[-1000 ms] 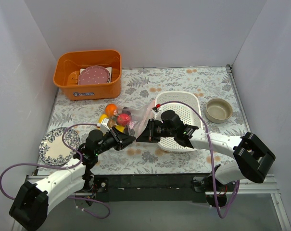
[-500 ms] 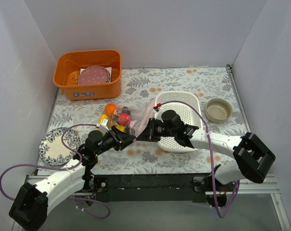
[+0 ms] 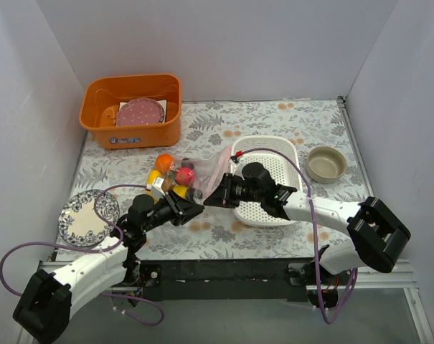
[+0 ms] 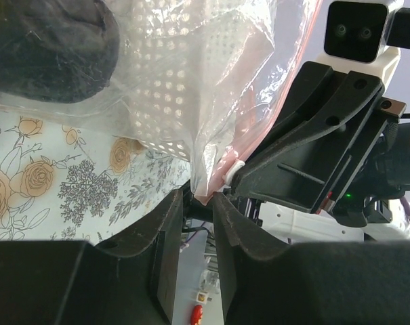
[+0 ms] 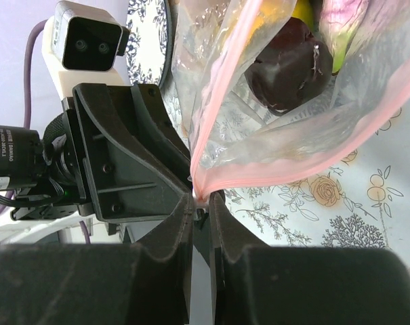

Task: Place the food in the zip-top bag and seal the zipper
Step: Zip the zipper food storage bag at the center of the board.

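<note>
The zip-top bag (image 3: 201, 179) lies between the arms and holds the food (image 3: 185, 174): an orange, yellow, red and dark pieces. A dark piece (image 5: 289, 64) shows through the plastic in the right wrist view. The pink zipper (image 5: 306, 169) splits into two strips, so the mouth is open. My right gripper (image 5: 200, 200) is shut on the zipper's end at its white slider (image 4: 235, 170). My left gripper (image 4: 200, 198) is nearly shut, with the bag's pink corner (image 4: 206, 193) between its tips. The two grippers meet tip to tip (image 3: 204, 206).
A white perforated basket (image 3: 277, 168) stands to the right of the bag, under my right arm. A tan bowl (image 3: 326, 163) sits at the right. An orange bin (image 3: 95, 118) holding a pink plate (image 3: 139, 112) is at the back left. A patterned plate (image 3: 87, 217) lies at the front left.
Almost nothing has changed. Both grippers stay together at the bag's corner, and the bag with its food has shifted very slightly.
</note>
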`<state>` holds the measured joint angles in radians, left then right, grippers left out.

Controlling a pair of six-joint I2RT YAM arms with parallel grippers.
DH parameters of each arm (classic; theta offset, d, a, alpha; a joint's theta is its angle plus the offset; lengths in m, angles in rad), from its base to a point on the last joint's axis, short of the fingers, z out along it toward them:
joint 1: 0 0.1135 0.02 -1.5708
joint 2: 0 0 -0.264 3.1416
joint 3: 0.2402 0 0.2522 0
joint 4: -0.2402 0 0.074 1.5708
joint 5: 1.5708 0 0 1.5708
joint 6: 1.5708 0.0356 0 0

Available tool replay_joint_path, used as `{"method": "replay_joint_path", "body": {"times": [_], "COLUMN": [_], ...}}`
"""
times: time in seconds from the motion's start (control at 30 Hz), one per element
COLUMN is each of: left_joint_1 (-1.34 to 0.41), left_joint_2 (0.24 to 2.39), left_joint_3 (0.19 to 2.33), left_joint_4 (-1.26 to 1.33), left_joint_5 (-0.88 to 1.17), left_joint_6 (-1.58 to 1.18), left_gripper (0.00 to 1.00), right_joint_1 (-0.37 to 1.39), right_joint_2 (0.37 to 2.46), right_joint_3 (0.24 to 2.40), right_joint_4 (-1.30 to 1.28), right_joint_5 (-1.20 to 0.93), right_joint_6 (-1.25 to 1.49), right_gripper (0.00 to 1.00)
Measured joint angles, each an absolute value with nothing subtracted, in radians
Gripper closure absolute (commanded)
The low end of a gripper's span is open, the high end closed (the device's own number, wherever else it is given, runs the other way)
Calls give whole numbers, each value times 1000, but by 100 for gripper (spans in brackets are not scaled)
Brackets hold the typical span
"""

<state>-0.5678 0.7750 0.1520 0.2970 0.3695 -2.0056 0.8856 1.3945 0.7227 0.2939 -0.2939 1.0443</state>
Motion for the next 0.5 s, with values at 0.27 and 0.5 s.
{"method": "replay_joint_path", "body": {"times": [0.27, 0.5], "left_joint_1": [-572, -572], "left_joint_2": [781, 781], "left_joint_3": [152, 150], "left_joint_4": [319, 338], "left_joint_5": [366, 355], "left_joint_6": [-2005, -2005], "left_gripper": [66, 73], "right_joint_1": [886, 883], "right_joint_2": [1398, 1398], "right_joint_3": [723, 722], "right_joint_4": [303, 317], "right_joint_5": [-300, -302], "right_joint_6": [1046, 1046], "right_gripper": [84, 84]}}
